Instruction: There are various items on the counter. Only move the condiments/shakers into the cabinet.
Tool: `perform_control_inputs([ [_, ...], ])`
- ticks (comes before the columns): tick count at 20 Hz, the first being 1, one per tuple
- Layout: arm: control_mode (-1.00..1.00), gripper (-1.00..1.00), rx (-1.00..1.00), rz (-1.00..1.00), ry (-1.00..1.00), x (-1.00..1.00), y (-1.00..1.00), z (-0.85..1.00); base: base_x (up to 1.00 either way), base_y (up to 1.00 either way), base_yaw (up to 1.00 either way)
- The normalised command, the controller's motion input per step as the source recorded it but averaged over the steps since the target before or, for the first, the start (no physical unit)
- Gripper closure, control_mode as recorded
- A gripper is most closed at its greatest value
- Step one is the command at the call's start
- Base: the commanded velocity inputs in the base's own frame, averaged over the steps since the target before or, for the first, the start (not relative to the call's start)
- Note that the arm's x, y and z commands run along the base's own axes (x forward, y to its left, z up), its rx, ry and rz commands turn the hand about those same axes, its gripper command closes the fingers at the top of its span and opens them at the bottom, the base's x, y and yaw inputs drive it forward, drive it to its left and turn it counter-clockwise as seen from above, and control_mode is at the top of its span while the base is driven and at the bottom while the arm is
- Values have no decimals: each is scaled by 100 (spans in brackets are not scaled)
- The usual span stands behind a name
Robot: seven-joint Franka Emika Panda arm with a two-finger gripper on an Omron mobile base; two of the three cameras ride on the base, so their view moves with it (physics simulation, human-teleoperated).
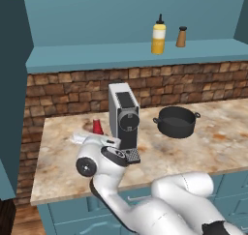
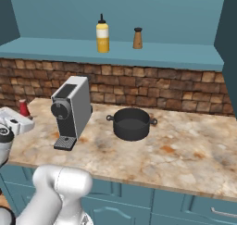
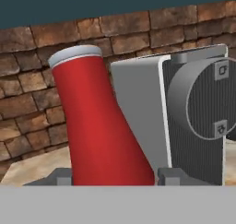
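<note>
On the counter [image 1: 72, 166], jaws clamp the ketchup bottle [image 3: 99, 126].

Even, flat rendered light, sharp throughout, with soft faint shadows beneath the pot [image 1: 176, 121] and no glare.

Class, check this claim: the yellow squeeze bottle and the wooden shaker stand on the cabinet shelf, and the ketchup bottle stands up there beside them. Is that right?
Not quite. The yellow squeeze bottle and wooden shaker do stand on the cabinet shelf, but the ketchup bottle is down on the counter, beside the coffee machine, between the gripper fingertips. The hand view shows it.
</note>
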Motion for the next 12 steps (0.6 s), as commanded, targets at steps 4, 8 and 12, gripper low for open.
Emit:
perform_control_inputs([
  [4,-100,100,1,0,-18,-46,1,100,0,0,0],
  [8,-100,100,0,0,-11,-21,0,100,0,0,0],
  [12,-100,100,0,0,-10,-21,0,100,0,0,0],
])
